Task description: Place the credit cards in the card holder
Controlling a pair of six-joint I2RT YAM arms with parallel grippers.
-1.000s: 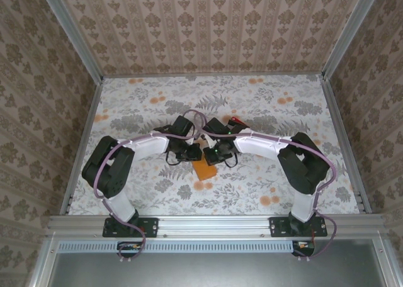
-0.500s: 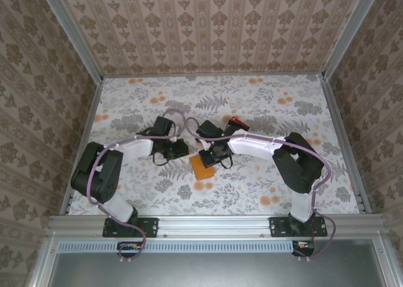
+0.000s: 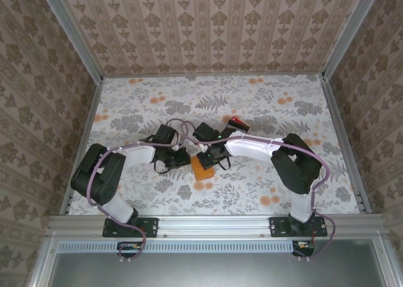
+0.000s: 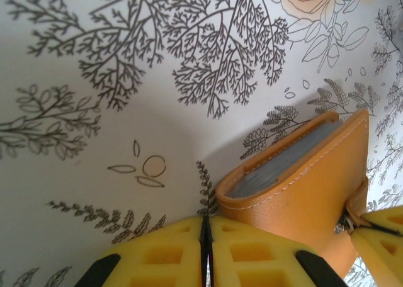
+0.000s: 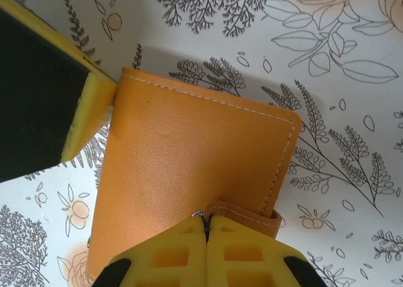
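The orange card holder (image 3: 202, 168) lies mid-table between both grippers. In the left wrist view the card holder (image 4: 315, 186) is tilted, and its grey inside shows along the raised edge. My right gripper (image 5: 206, 227) is shut on the holder's (image 5: 189, 155) small strap with the metal snap. My left gripper (image 4: 206, 236) is slightly open and sits at the holder's left corner; its fingers (image 5: 88, 111) touch that corner. A red card (image 3: 237, 121) lies farther back, just behind the right arm. The other cards are out of view.
The floral table surface (image 3: 264, 98) stretches behind the arms, with patterned walls on three sides. The left gripper (image 3: 179, 159) and the right gripper (image 3: 210, 156) are close together over the holder.
The left arm has drawn back to the left and lower, its gripper staying by the holder's left side. The right gripper has shifted slightly left. The holder has barely moved.
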